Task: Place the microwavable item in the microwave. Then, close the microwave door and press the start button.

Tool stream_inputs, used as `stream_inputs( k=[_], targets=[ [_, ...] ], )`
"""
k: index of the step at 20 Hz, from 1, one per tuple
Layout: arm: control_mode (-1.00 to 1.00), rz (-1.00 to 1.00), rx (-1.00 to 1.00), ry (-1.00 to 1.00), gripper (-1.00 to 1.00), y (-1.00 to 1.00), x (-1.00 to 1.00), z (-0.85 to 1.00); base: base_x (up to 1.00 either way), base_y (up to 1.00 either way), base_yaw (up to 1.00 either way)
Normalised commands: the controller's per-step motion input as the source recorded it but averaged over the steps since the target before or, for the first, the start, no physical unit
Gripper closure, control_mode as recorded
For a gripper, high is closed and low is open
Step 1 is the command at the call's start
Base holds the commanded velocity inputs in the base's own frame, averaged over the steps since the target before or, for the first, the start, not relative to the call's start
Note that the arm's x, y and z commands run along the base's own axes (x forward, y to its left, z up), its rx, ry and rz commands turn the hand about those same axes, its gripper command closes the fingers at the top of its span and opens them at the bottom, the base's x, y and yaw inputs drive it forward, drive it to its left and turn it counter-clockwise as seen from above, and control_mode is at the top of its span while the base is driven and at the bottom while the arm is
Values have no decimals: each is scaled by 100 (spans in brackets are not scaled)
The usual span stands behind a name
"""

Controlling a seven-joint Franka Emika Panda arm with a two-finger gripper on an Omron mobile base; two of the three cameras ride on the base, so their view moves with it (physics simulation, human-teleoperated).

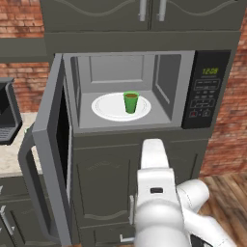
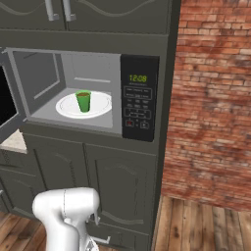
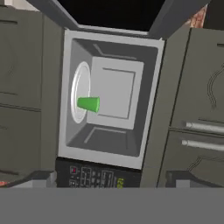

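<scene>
The small green cup (image 1: 130, 102) (image 2: 83, 101) (image 3: 89, 104) with brown contents stands upright on the white turntable (image 1: 108, 108) (image 2: 100, 105) inside the microwave (image 1: 130, 126) (image 2: 73, 125) (image 3: 148, 100). The microwave door (image 1: 50, 144) (image 3: 113, 13) hangs wide open to the left, its bar handle (image 1: 26, 164) towards me. The black keypad (image 1: 205, 91) (image 2: 138, 98) (image 3: 94, 177) with its green display sits to the right of the cavity. My gripper (image 3: 111, 179) is open and holds nothing. It hangs back in front of the opening, well clear of the cup, and its view is rolled sideways.
A grey coffee machine (image 1: 7, 113) stands on the light counter (image 1: 9, 154) to the left, behind the open door. Dark cabinets sit above (image 1: 144, 14) and below (image 1: 103, 178) the microwave. A brick wall (image 2: 211, 98) and wooden floor (image 2: 206, 225) lie to the right.
</scene>
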Motion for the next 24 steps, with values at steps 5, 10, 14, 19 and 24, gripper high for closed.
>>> stream_inputs(
  k=[5, 10, 14, 19, 24],
  targets=[
    [-100, 0, -9, -36, -100, 53, -100, -4, 0, 0, 0],
    [-100, 0, -4, -15, -100, 96, -54, -39, 0, 0, 0],
    [-100, 0, -1, -1, -100, 100, -14, -62, 0, 0, 0],
    [-100, -1, 0, 2, -100, 100, 9, -76, 0, 0, 0],
    [-100, -9, 0, 15, -100, 100, 63, -78, 0, 0, 0]
  ],
)
